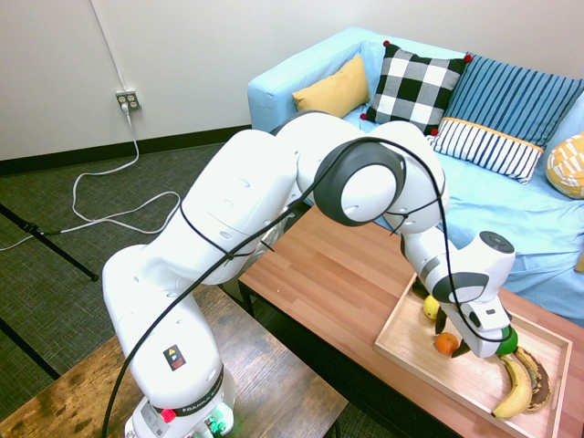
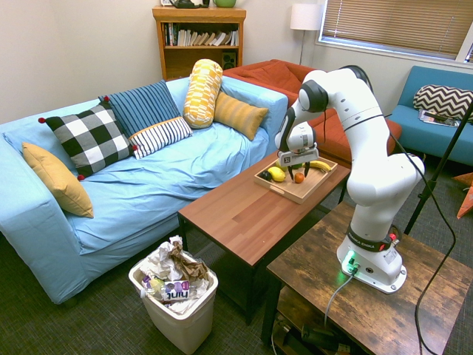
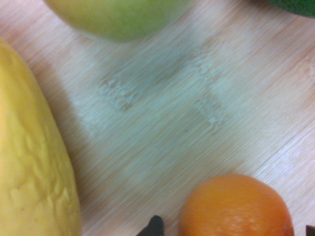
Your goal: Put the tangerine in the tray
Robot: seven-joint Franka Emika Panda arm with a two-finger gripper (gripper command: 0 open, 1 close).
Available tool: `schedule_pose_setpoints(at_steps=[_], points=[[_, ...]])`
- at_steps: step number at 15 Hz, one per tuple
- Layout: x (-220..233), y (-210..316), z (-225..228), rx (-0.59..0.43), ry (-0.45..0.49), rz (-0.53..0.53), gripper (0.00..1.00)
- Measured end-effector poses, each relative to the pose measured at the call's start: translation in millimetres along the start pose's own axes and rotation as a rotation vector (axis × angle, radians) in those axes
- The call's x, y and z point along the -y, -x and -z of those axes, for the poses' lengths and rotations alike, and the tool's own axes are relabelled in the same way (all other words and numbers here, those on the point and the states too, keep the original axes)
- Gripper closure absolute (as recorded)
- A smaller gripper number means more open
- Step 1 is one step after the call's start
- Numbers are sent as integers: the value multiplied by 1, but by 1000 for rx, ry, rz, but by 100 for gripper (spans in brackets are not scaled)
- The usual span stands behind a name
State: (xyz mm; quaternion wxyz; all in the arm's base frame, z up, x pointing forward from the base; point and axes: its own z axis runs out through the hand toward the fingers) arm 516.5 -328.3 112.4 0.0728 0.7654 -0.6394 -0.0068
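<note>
My gripper sits low over the wooden tray, fingers straddling the tangerine, which rests on the tray floor. I can't quite tell whether the fingers press on it or stand just clear; I'd judge they're close around it, so that it lands softly and doesn't roll. I've put it in the bare patch between the lemon and the banana, so nothing gets knocked. In the wrist view the tangerine lies on pale wood grain beside the lemon, with a green apple beyond.
</note>
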Motion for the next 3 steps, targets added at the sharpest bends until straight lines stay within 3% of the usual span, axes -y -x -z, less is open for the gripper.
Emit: schedule_pose_setpoints(at_steps=[3], points=[[4,-3,26,1,-25,14,0]])
